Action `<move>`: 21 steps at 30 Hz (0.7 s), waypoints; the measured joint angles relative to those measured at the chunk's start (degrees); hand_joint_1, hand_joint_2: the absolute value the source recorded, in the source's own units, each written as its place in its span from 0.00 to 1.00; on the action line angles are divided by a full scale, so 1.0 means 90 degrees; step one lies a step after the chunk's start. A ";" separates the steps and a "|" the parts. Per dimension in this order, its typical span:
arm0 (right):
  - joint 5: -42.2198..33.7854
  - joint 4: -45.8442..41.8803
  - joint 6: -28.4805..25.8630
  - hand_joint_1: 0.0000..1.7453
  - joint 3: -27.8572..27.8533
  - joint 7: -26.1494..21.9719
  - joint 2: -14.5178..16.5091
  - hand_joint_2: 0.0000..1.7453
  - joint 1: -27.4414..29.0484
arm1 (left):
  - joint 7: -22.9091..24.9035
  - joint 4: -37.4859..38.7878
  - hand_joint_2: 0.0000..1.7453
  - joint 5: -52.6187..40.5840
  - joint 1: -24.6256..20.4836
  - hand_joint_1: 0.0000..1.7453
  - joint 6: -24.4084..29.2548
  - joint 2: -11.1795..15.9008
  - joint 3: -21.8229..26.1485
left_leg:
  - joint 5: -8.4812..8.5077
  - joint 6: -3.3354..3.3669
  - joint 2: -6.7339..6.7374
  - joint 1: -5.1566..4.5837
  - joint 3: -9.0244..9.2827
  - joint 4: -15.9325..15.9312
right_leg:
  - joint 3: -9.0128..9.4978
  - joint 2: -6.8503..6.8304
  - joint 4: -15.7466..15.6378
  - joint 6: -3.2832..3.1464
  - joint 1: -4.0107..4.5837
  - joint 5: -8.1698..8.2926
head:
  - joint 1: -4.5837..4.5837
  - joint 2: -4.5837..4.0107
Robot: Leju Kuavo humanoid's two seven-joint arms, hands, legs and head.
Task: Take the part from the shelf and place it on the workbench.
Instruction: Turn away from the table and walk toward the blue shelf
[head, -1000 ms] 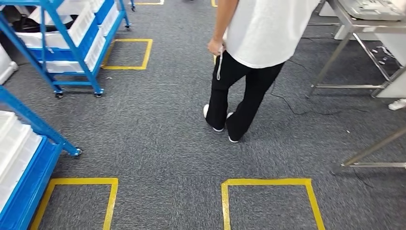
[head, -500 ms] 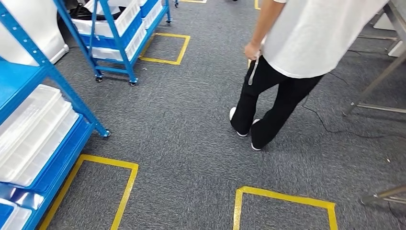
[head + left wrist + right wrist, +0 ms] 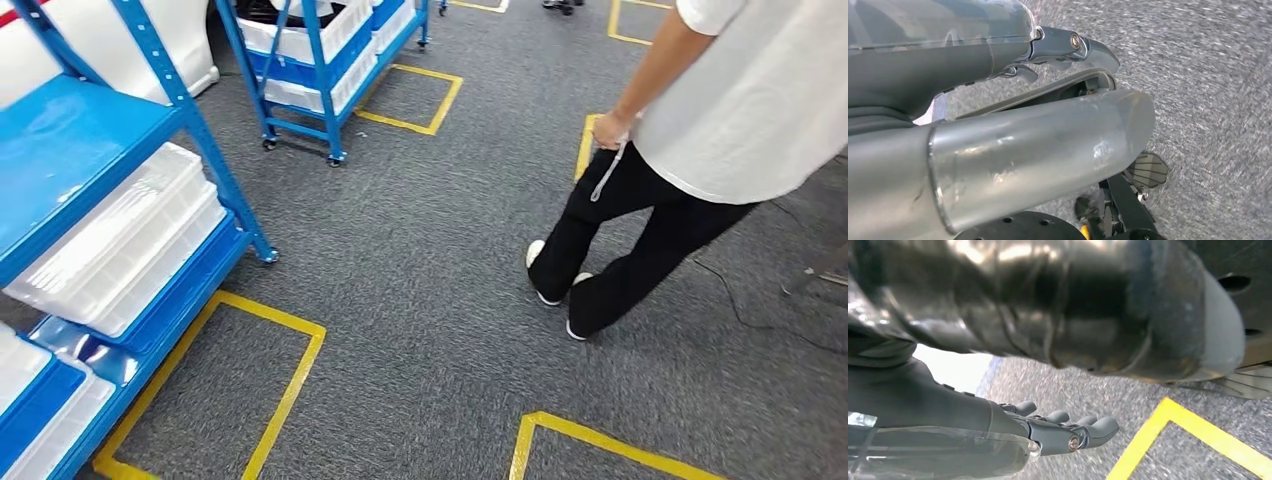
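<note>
As the head view swings left, the blue shelf and its white trays come closer; person drifts right. Part not identifiable yet. Left hand, right hand: fingers loosely extended, empty. Approach phase.

I see rough grey carpet, a glossy blue-painted metal shelf, and translucent plastic trays on it.

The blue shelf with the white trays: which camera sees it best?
The head view: the blue shelf stands at its left, white trays stacked on a lower level. The wrist views look down at grey carpet past the robot's own arms, so they add nothing about it.
</note>
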 joint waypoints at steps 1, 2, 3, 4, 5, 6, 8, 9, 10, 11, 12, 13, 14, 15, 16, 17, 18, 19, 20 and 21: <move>0.0000 0.0001 0.0000 0.00 -0.0001 -0.0001 0.0001 0.00 0.0006 | -0.0001 0.0000 0.00 -0.0002 -0.0006 0.00 0.0000 -0.0002 0.0000 | -0.0001 -0.0028 -0.0077 -0.0001 -0.0018 0.0016 | 0.0119 0.0130 -0.0296 -0.0018 -0.0001 0.0111 | 0.0000 0.0000; 0.0001 0.0001 0.0000 0.00 -0.0002 -0.0002 0.0002 0.00 0.0006 | -0.0001 0.0000 0.00 -0.0004 -0.0008 0.00 0.0000 -0.0004 0.0000 | 0.0003 -0.0064 -0.0142 0.0003 -0.0042 0.0023 | 0.0172 0.0218 -0.0441 -0.0034 0.0005 0.0137 | 0.0001 0.0000; 0.0002 0.0001 0.0000 0.00 -0.0003 -0.0002 0.0004 0.00 -0.0002 | 0.0000 0.0000 0.00 -0.0008 -0.0004 0.00 -0.0001 -0.0004 0.0000 | 0.0016 -0.0109 -0.0211 0.0008 -0.0062 0.0019 | 0.0183 0.0210 -0.0468 -0.0051 0.0018 0.0122 | 0.0000 0.0000; 0.0005 0.0001 0.0000 0.00 -0.0003 -0.0002 0.0006 0.00 -0.0014 | 0.0002 0.0000 0.00 -0.0012 0.0008 0.00 -0.0001 -0.0002 0.0000 | 0.0032 -0.0154 -0.0274 0.0017 -0.0082 0.0006 | 0.0192 0.0133 -0.0489 -0.0081 0.0014 0.0137 | 0.0000 0.0000; 0.0009 0.0001 0.0001 0.00 -0.0003 -0.0003 0.0008 0.00 -0.0022 | 0.0005 0.0000 0.00 -0.0013 0.0019 0.00 -0.0001 -0.0001 -0.0001 | 0.0021 -0.0189 -0.0231 0.0020 -0.0101 0.0024 | 0.0209 0.0052 -0.0523 -0.0122 0.0008 0.0156 | -0.0001 0.0001; 0.0014 0.0001 0.0006 0.00 -0.0003 -0.0004 0.0010 0.00 -0.0022 | 0.0009 0.0000 0.00 -0.0015 0.0027 0.00 -0.0001 0.0001 -0.0001 | -0.0046 -0.0215 -0.0106 0.0014 -0.0149 0.0112 | 0.0225 -0.0034 -0.0560 -0.0171 -0.0001 0.0177 | -0.0003 0.0001; 0.0021 0.0001 0.0019 0.00 -0.0003 -0.0005 0.0014 0.00 -0.0007 | 0.0012 0.0000 0.00 -0.0015 0.0015 0.00 -0.0001 0.0001 -0.0001 | -0.0401 -0.0247 0.0265 0.0008 -0.0414 0.0678 | 0.0243 -0.0230 -0.0613 -0.0247 0.0003 0.0199 | -0.0007 0.0001; 0.0022 0.0002 0.0024 0.00 -0.0003 -0.0005 0.0015 0.00 0.0003 | 0.0012 0.0000 0.00 -0.0016 0.0007 0.00 -0.0001 -0.0002 -0.0001 | -0.0625 -0.0266 0.0380 0.0012 -0.0613 0.1103 | 0.0240 -0.0330 -0.0616 -0.0269 0.0017 0.0194 | -0.0009 0.0001; 0.0022 0.0002 0.0027 0.00 -0.0003 -0.0005 0.0015 0.00 0.0009 | 0.0012 0.0000 0.00 -0.0016 0.0003 0.00 -0.0001 -0.0004 -0.0002 | -0.0796 -0.0286 0.0430 0.0021 -0.0791 0.1501 | 0.0236 -0.0435 -0.0614 -0.0279 0.0030 0.0188 | -0.0008 0.0001; 0.0023 0.0002 0.0027 0.00 -0.0003 -0.0005 0.0015 0.00 0.0010 | 0.0012 0.0000 0.00 -0.0017 0.0005 0.00 -0.0001 -0.0006 -0.0002 | -0.0860 -0.0300 0.0454 0.0027 -0.0886 0.1739 | 0.0235 -0.0531 -0.0613 -0.0284 0.0041 0.0182 | -0.0008 0.0001; 0.0026 0.0002 0.0027 0.00 -0.0003 -0.0006 0.0015 0.00 0.0008 | 0.0012 0.0000 0.00 -0.0018 0.0014 0.00 -0.0001 -0.0005 -0.0002 | -0.0804 -0.0307 0.0474 0.0030 -0.0864 0.1746 | 0.0237 -0.0616 -0.0610 -0.0283 0.0047 0.0176 | -0.0008 0.0001; 0.0029 0.0002 0.0027 0.00 -0.0003 -0.0007 0.0015 0.00 0.0002 | 0.0010 -0.0001 0.00 -0.0017 0.0023 0.00 0.0001 -0.0002 -0.0002 | -0.0637 -0.0303 0.0508 0.0029 -0.0700 0.1483 | 0.0245 -0.0692 -0.0608 -0.0275 0.0050 0.0167 | -0.0009 0.0000; 0.0035 0.0002 0.0027 0.00 -0.0003 -0.0009 0.0015 0.00 -0.0004 | 0.0009 -0.0001 0.00 -0.0016 0.0028 0.00 0.0003 0.0002 -0.0001 | -0.0421 -0.0285 0.0596 0.0024 -0.0440 0.1038 | 0.0262 -0.0762 -0.0605 -0.0262 0.0053 0.0155 | -0.0009 0.0000; 0.0043 0.0002 0.0028 0.00 -0.0003 -0.0010 0.0016 0.00 -0.0009 | 0.0008 -0.0002 0.00 -0.0016 0.0026 0.00 0.0007 0.0005 -0.0001 | -0.0265 -0.0257 0.0729 0.0003 -0.0181 0.0580 | 0.0279 -0.0830 -0.0599 -0.0241 0.0065 0.0138 | -0.0009 0.0000; 0.0053 0.0002 0.0029 0.00 -0.0003 -0.0011 0.0019 0.00 -0.0012 | 0.0005 -0.0002 0.00 -0.0015 0.0018 0.00 0.0013 0.0009 -0.0001 | -0.0152 -0.0221 0.0835 -0.0019 0.0014 0.0217 | 0.0296 -0.0892 -0.0592 -0.0213 0.0078 0.0120 | -0.0008 0.0000; 0.0063 0.0002 0.0029 0.00 -0.0003 -0.0011 0.0021 0.00 -0.0016 | 0.0002 -0.0002 0.00 -0.0015 0.0012 0.00 0.0019 0.0010 -0.0002 | -0.0114 -0.0186 0.0907 -0.0043 0.0108 0.0019 | 0.0311 -0.0949 -0.0587 -0.0183 0.0090 0.0106 | -0.0007 0.0000; 0.0074 0.0002 0.0029 0.00 -0.0003 -0.0010 0.0024 0.00 -0.0024 | 0.0001 -0.0002 0.00 -0.0015 0.0012 0.00 0.0023 0.0010 -0.0002 | -0.0127 -0.0156 0.0906 -0.0064 0.0116 -0.0033 | 0.0322 -0.1003 -0.0586 -0.0152 0.0098 0.0097 | -0.0007 0.0001; 0.0083 0.0002 0.0029 0.00 -0.0003 -0.0007 0.0027 0.00 -0.0038 | -0.0001 -0.0002 0.00 -0.0015 0.0019 0.00 0.0026 0.0011 -0.0002 | -0.0109 -0.0126 0.0840 -0.0068 0.0103 -0.0045 | 0.0339 -0.1054 -0.0589 -0.0122 0.0098 0.0091 | -0.0007 0.0001; 0.0089 0.0002 0.0029 0.00 -0.0003 -0.0001 0.0029 0.00 -0.0053 | 0.0000 -0.0002 0.00 -0.0015 0.0031 0.00 0.0028 0.0011 -0.0002 | -0.0091 -0.0092 0.0779 -0.0051 0.0116 -0.0070 | 0.0355 -0.1068 -0.0581 -0.0090 0.0090 0.0071 | -0.0007 0.0001; 0.0093 0.0002 0.0029 0.00 -0.0004 0.0010 0.0030 0.00 -0.0061 | 0.0002 -0.0002 0.00 -0.0016 0.0039 0.00 0.0029 0.0010 -0.0002 | -0.0067 -0.0052 0.0722 -0.0031 0.0139 -0.0102 | 0.0349 -0.0978 -0.0519 -0.0059 0.0079 0.0008 | -0.0006 0.0001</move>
